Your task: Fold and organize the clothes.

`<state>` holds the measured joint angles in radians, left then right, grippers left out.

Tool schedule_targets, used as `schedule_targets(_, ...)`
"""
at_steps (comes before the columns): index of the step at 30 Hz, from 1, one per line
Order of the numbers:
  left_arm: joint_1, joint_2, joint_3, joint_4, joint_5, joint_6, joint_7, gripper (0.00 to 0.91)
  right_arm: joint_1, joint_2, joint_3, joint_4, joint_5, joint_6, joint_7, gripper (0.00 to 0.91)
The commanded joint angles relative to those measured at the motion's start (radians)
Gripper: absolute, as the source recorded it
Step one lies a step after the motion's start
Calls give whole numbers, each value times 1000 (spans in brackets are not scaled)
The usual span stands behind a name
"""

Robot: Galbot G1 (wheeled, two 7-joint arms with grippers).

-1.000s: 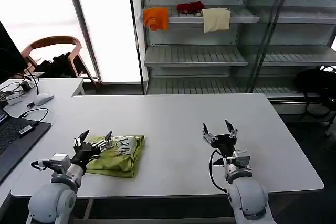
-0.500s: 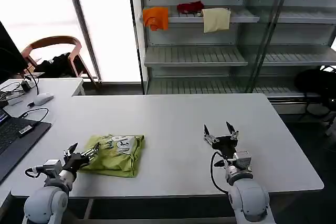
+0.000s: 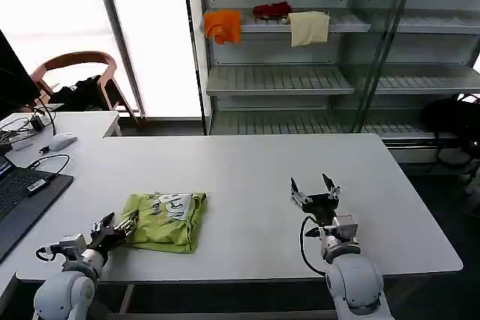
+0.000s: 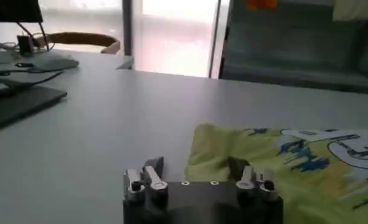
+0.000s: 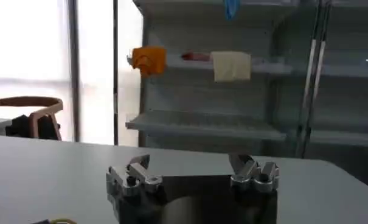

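Note:
The clothes (image 3: 163, 219), a lime yellow-green T-shirt with a blue and white print, lie folded into a small square near the table's front left. The same shirt (image 4: 293, 164) spreads just ahead of my left gripper in the left wrist view. My left gripper (image 3: 116, 225) is low at the shirt's near left edge, open, with nothing between its fingers (image 4: 152, 166). My right gripper (image 3: 315, 187) rests open over the bare table at the front right, well away from the shirt, and it (image 5: 191, 163) faces the shelves in its own wrist view.
A laptop (image 3: 19, 192), cables and a mouse (image 3: 61, 140) sit on the left desk. Behind the white table (image 3: 262, 162) stand metal shelves holding an orange cloth (image 3: 223, 25), a red item (image 3: 271, 10) and a cream cloth (image 3: 308, 28). A chair (image 3: 75, 73) stands at the back left.
My left gripper has drawn back from above the shirt, down and toward the table's front left edge. The shirt lies still. The right arm has barely moved.

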<state>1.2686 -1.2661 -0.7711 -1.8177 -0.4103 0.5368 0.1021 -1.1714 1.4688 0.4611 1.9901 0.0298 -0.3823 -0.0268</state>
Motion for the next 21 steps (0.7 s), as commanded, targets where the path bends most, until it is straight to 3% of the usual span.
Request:
schedule_targets(1, 4, -3, -4, 10, -71, 25, 10, 20, 2, 0, 1, -2, -1, -1, 2, 907)
schedule_targets(12, 14, -8, -9, -20, -208, 31, 3, 10, 12, 4, -2, -11, -4, -2, 5, 907)
schedule_targets(17, 15, -11, -10, -32, -204, -16, 8, 0, 11, 3, 2, -8, -4, -2, 7, 907)
schedule_targets(21, 22, -10, -28, -66, -13, -105, 33, 0, 9, 0, 7, -4, -3, -2, 8, 907)
